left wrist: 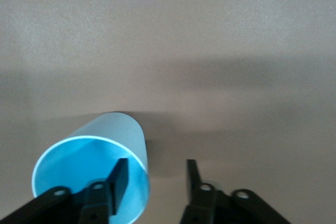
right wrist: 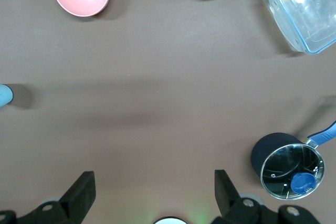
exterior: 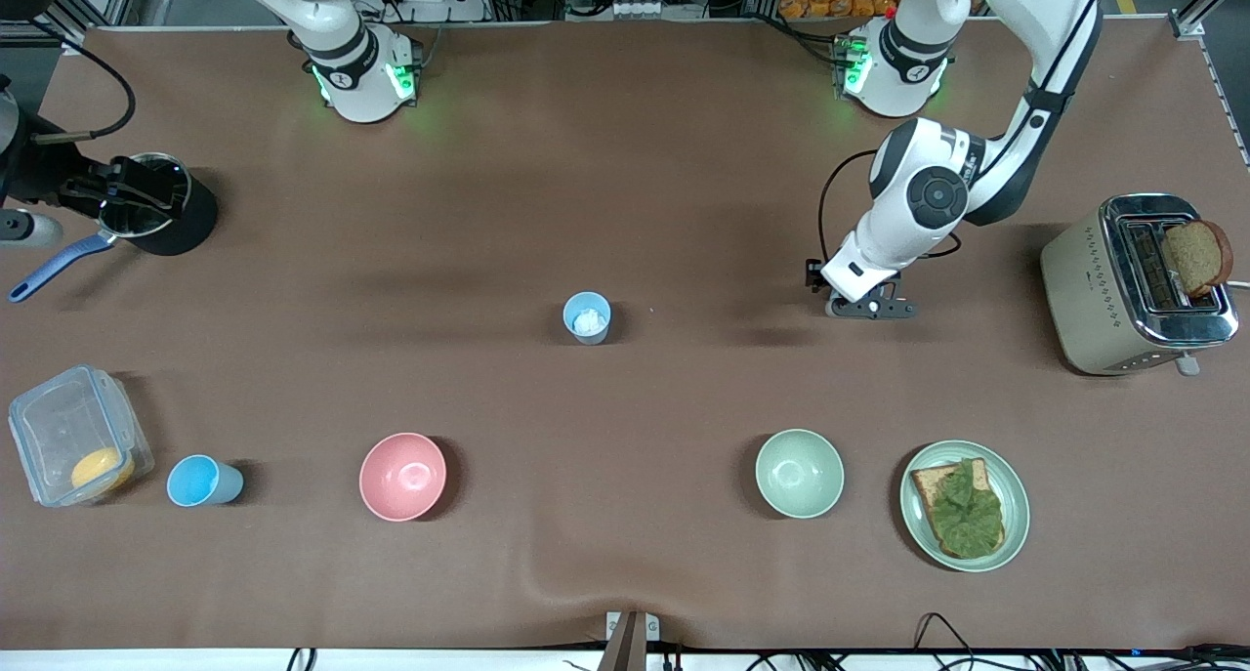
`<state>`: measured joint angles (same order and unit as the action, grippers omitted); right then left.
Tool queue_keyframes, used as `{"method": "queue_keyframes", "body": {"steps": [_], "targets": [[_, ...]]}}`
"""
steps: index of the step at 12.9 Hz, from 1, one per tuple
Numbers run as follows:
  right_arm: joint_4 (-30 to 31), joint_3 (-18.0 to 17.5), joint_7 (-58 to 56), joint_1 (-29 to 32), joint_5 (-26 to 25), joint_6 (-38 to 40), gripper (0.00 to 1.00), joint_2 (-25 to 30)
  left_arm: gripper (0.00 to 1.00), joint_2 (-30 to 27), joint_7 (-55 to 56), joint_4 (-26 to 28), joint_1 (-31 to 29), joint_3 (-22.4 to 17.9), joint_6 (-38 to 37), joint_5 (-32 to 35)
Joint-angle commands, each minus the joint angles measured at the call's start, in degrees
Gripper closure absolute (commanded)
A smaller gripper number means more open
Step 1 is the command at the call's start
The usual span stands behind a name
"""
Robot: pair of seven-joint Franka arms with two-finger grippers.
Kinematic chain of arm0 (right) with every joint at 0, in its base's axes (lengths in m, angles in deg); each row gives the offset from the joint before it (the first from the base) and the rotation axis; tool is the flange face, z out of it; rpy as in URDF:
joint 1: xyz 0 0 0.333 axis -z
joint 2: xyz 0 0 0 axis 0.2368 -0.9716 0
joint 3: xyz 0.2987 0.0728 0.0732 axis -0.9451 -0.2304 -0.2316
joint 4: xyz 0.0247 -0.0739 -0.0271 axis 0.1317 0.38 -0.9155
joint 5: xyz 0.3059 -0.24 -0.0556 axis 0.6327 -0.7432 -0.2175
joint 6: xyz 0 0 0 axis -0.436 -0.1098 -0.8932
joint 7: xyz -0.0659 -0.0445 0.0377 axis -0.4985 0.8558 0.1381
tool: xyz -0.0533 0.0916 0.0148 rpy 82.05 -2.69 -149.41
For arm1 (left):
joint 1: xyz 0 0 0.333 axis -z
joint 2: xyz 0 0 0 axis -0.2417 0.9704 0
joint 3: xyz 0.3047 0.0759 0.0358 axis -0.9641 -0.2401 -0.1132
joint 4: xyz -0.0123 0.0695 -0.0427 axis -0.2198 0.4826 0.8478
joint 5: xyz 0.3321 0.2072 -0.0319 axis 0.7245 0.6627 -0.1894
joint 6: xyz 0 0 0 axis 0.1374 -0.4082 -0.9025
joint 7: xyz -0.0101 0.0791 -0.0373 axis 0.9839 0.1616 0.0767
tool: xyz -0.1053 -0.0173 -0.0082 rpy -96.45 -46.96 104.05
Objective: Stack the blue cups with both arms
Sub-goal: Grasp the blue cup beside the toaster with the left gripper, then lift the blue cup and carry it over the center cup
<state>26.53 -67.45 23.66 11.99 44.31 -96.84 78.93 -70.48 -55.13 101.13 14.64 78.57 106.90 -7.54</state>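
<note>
Hovering low near the tabletop's toaster end in the front view, the left gripper hides its target; the patched cup stands mid-tabletop. In the left wrist view, its jaws sit partly spread astride the blue cup wall, so a lopsided close could tip the cup. In the right wrist view, the right gripper waits, spread wide, high over the right arm's end.

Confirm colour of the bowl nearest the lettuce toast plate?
Pale green bowl, plain, no pattern. Front view shows it best.

Your front camera high up, looking down the whole bench at both arms, left wrist camera very close, right wrist camera higher, showing the pink bowl.
</note>
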Motion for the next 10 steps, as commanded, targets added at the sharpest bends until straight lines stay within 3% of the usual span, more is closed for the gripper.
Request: {"method": "queue_keyframes", "body": {"steps": [1, 6, 9, 10], "targets": [[0.4, -1.4, 0.6, 1.4, -0.8, 0.5, 0.0, 0.6, 1.0, -2.9, -3.4, 0.5, -3.4, 0.6, 0.4, -0.4], [0.4, -1.2, 0.6, 1.6, -0.8, 0.5, 0.0, 0.5, 1.0, -7.6, -2.3, -0.3, -3.0, 0.8, -1.0, -0.4], [0.5, -1.1, 0.6, 1.7, -0.7, 0.5, 0.0, 0.4, 1.0, -8.5, 0.0, -9.5, -1.0, 7.8, -6.0, -1.1], [0.5, -1.1, 0.7, 1.7, -0.7, 0.5, 0.0, 0.4, 1.0, -8.2, 0.8, -12.2, 1.5, 8.2, -6.2, -1.0]]}}
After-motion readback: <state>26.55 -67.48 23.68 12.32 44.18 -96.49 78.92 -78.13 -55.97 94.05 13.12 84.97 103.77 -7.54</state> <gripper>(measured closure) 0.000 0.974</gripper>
